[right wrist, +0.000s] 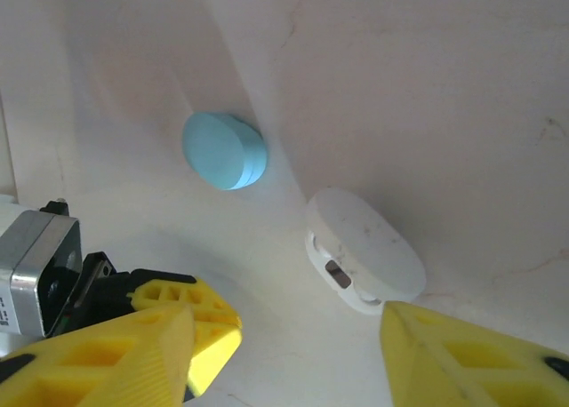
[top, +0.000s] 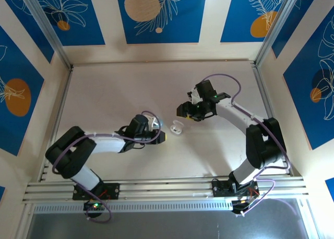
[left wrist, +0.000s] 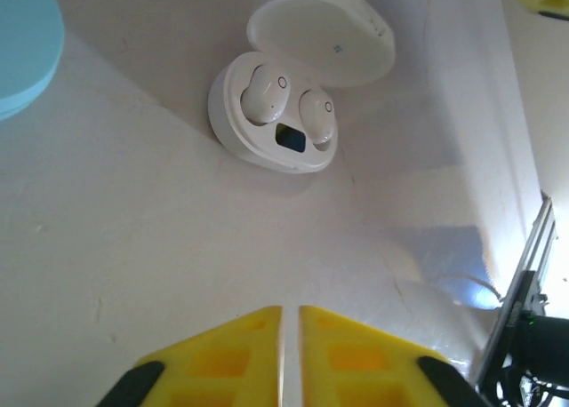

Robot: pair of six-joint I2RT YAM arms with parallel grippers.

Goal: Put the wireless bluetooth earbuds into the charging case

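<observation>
1. Plainly, the pale desk (top: 115,93) is the biggest thing here, walled by blue-and-cream panels (top: 156,14).
2. The left arm (top: 99,144) reaches in from 7 o'clock toward the desk's middle. The right arm (top: 237,116) bends in from 5 o'clock and ends at about 1 o'clock of the middle.
3. The left claw (left wrist: 290,311) has its yellow fingers nearly together, with a thin slit between them and nothing gripped. It hangs low over bare desk.
4. The right claw (right wrist: 287,311) is spread wide and holds nothing; its two yellow fingers stand well apart above the desk.
5. The white charging case (left wrist: 271,114) lies near the desk's middle, at 2 o'clock of the left claw and apart from it. It is open, with its lid (left wrist: 324,34) tipped back toward 1 o'clock. A small dark window (left wrist: 291,138) sits on its front edge.
6. The blue charging case (right wrist: 224,149) is oval with its lid closed. In the right wrist view it lies at 10 o'clock of the white one, the two near each other but not touching.
7. Two white earbuds (left wrist: 264,91) sit side by side in the wells of the white charging case — one at 11 o'clock of the dark window, the other at 1 o'clock.
</observation>
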